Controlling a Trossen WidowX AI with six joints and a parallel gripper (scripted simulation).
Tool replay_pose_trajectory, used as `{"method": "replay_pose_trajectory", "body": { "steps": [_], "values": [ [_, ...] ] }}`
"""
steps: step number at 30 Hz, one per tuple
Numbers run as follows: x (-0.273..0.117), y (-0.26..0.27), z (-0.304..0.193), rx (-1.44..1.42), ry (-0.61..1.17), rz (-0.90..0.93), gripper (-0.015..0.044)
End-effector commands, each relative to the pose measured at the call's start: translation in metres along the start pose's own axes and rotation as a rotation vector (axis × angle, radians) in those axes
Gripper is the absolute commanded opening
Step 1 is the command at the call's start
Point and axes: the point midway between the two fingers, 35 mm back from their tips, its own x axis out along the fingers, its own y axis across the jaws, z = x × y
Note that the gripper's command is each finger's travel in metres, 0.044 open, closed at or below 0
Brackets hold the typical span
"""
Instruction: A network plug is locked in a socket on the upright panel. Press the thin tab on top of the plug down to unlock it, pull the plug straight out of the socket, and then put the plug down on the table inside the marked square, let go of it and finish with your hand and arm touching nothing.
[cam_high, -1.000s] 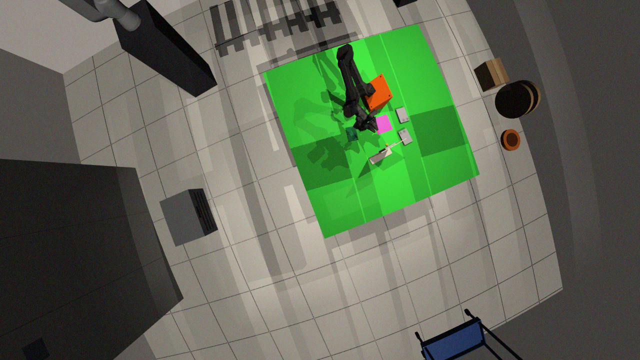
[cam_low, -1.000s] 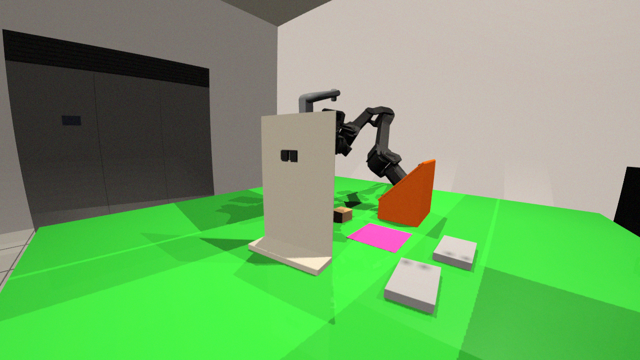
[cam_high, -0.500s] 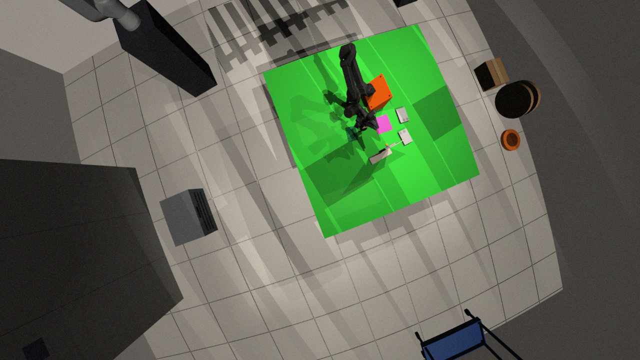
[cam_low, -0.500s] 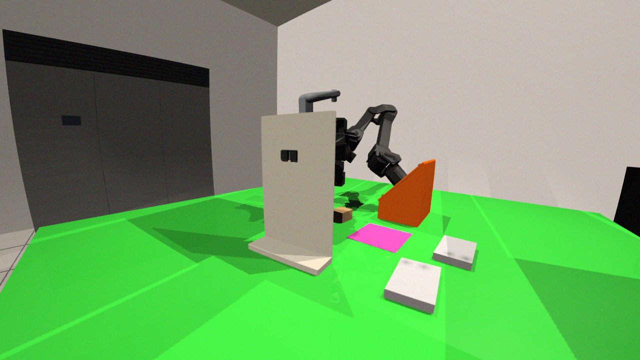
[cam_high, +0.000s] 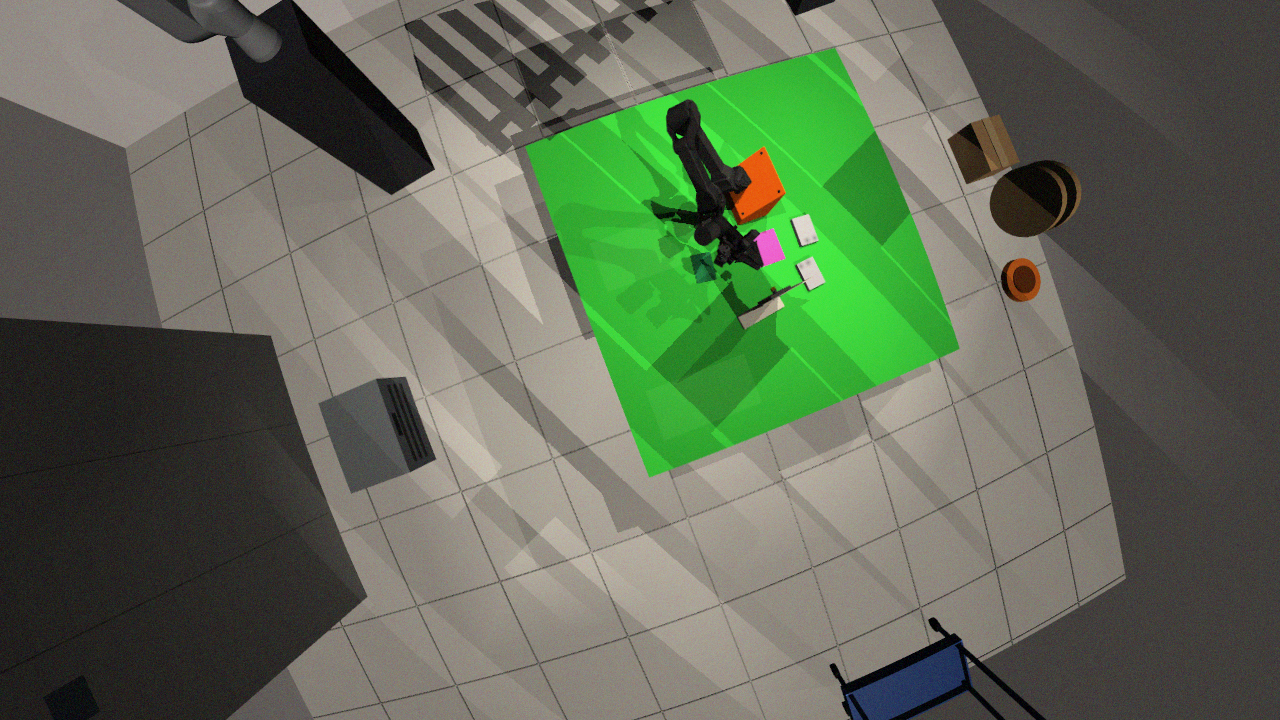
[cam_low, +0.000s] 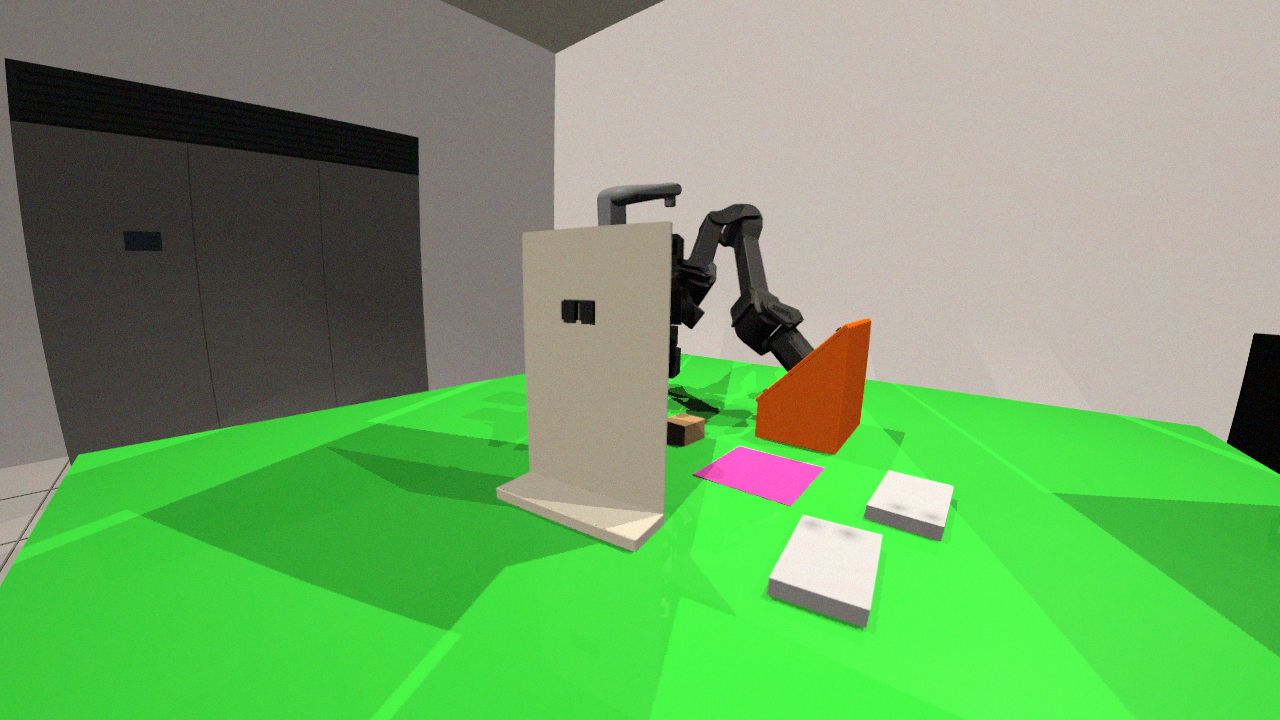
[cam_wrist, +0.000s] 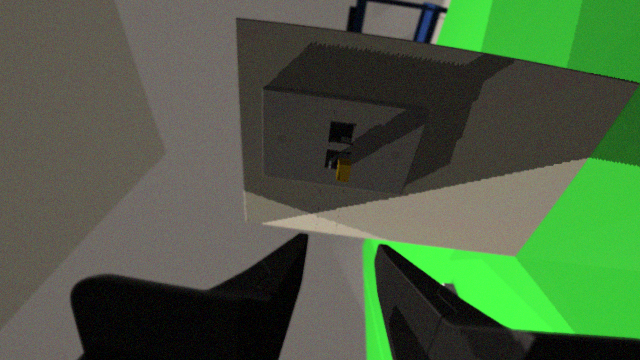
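The beige upright panel (cam_high: 760, 312) (cam_low: 595, 385) (cam_wrist: 450, 215) stands on the green table. In the wrist view its raised grey socket box (cam_wrist: 295, 145) has two dark openings. The small yellow plug (cam_wrist: 343, 170) sits at the opening nearer the fingers; its thin tab is too small to make out. My gripper (cam_wrist: 341, 247) is partly open, with nothing between its fingers. The fingertips are in front of the panel and short of the plug, which is beyond them in the wrist view. The pink marked square (cam_high: 771, 248) (cam_low: 760, 475) lies flat on the table with nothing on it.
An orange wedge-shaped block (cam_high: 760, 183) (cam_low: 810, 407) stands beside the arm. Two white flat boxes (cam_high: 804, 230) (cam_high: 810, 273) (cam_low: 910, 501) (cam_low: 827, 564) lie near the pink square. A small brown block (cam_low: 687, 428) lies behind the panel in the exterior view.
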Motion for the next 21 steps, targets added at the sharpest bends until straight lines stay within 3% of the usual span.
{"method": "replay_pose_trajectory", "body": {
  "steps": [1, 21],
  "values": [
    [0.010, 0.001, 0.004, 0.001, -0.007, -0.001, 0.0156],
    [0.033, 0.001, 0.010, -0.001, -0.006, 0.000, 0.0156]
  ]
}}
